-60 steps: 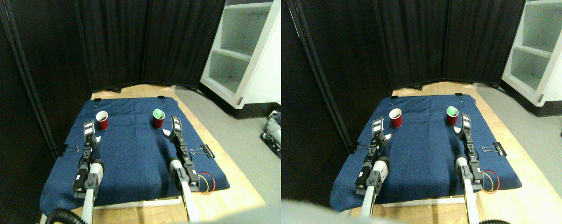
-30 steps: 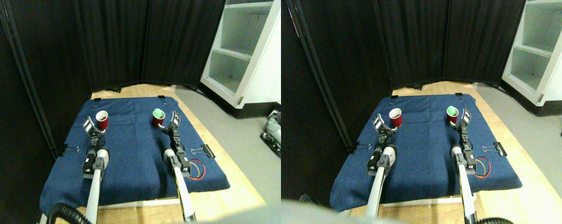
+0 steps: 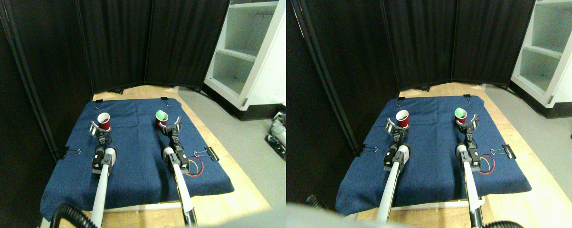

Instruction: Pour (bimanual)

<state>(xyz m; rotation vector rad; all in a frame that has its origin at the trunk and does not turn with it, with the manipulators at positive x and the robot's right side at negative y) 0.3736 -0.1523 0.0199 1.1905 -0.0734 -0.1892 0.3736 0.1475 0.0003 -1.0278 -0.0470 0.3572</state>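
Blue cloth (image 3: 134, 156) covers the table; binder clip (image 3: 72, 152) sits at its left edge; left gripper (image 3: 100, 128) has its jaws spread wide just in front of the left red cup (image 3: 104, 121), cup base between the jaw tips, contact cannot be told; that cup stands upright on the cloth's far left, its inside looks dark; right gripper (image 3: 169, 126) also has its jaws spread, straddling the base of the right red cup (image 3: 161, 118); this cup is upright at far right with green inside; a second binder clip (image 3: 207, 153) lies near the right arm; white shelf (image 3: 248, 52) stands far right.
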